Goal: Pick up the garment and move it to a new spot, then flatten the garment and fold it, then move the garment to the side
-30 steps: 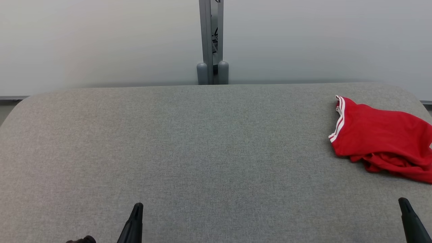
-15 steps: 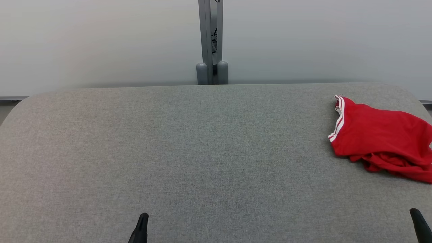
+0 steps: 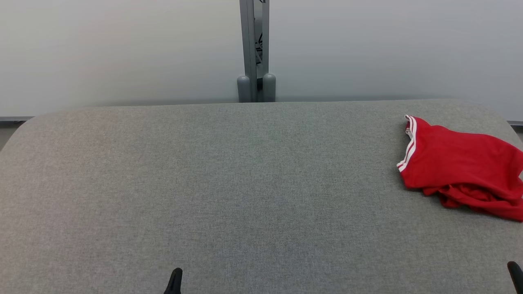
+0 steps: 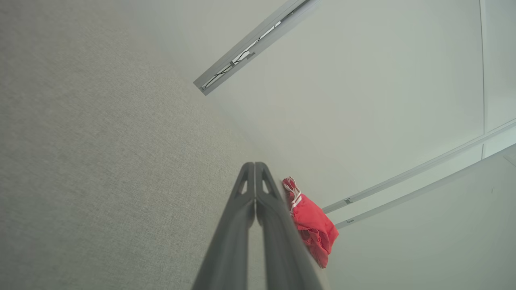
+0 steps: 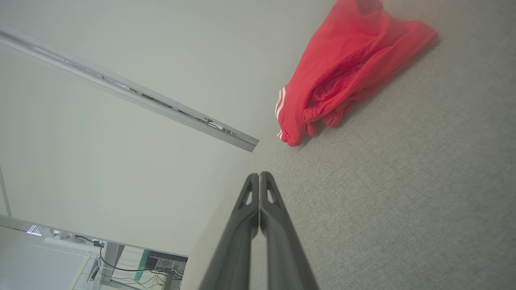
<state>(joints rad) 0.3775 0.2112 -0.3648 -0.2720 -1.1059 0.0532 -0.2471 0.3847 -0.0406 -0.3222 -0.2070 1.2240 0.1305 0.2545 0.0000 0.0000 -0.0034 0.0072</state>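
Now: red garment [image 3: 461, 163] bunched at far right of grey bench [image 3: 245, 183]; left fingers [image 3: 175, 281] & right fingers [image 3: 517, 274] clenched, nothing held.
Garment lies crumpled, white-striped edge toward bench centre, running past head view's right edge. Left fingers' tip pokes up at bottom edge, well apart from garment; right fingers' tip at lower-right corner, nearer it, not touching. Wrist views: each pair pressed tog., pointing across bench.

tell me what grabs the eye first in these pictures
The red garment, bunched up with white stripes along one edge, lies at the far right of the grey table. Behind the table's middle, a grey post rises against the pale wall. The left end effector and right end effector sit shut at the near edge, apart from the cloth.
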